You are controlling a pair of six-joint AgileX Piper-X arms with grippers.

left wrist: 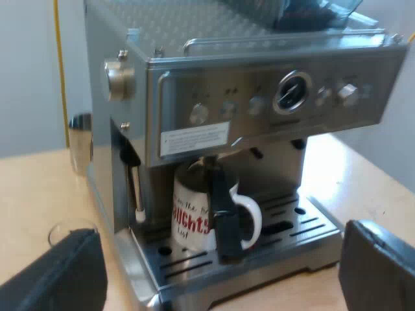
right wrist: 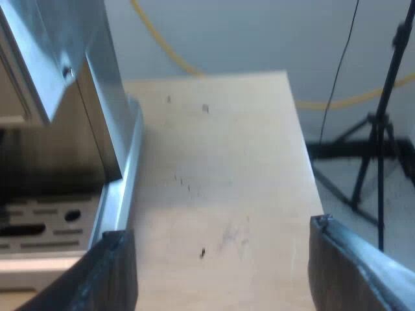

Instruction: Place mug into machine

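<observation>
Two grippers, fingers released: left gripper [left wrist: 219, 259] faces the steel espresso machine [left wrist: 259, 78], right gripper [right wrist: 219, 259] hangs over the wooden surface [right wrist: 220, 162] beside it. The white red-lettered mug [left wrist: 191, 217] stands on the slotted drip tray [left wrist: 308, 225], handle toward three o'clock. Placement looks done; next, back away without nudging it.

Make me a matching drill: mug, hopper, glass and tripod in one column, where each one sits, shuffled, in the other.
Things:
1. mug
2. hopper
3. glass
4. tripod

Places:
A. on top of the machine
B. on the floor, past the table's edge
C. on the drip tray
D. on the table, beside the machine

Pairs: 1-C, 2-A, 3-D, 4-B
</observation>
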